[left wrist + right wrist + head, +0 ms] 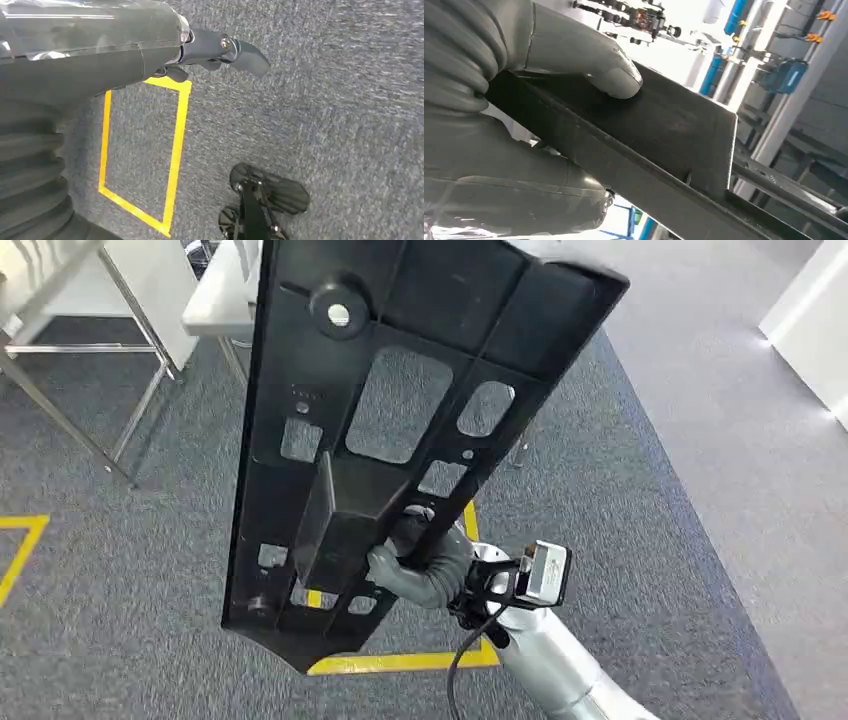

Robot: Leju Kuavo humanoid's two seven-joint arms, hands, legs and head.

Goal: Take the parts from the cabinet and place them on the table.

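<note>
Around the black part (400, 430), right hand (415, 560) fingers curled.

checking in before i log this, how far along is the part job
Pickup looks done: the right hand grips a long black panel, carried tilted above the grey carpet. The left hand holds nothing. Still left: setting it on the white table ahead.
</note>
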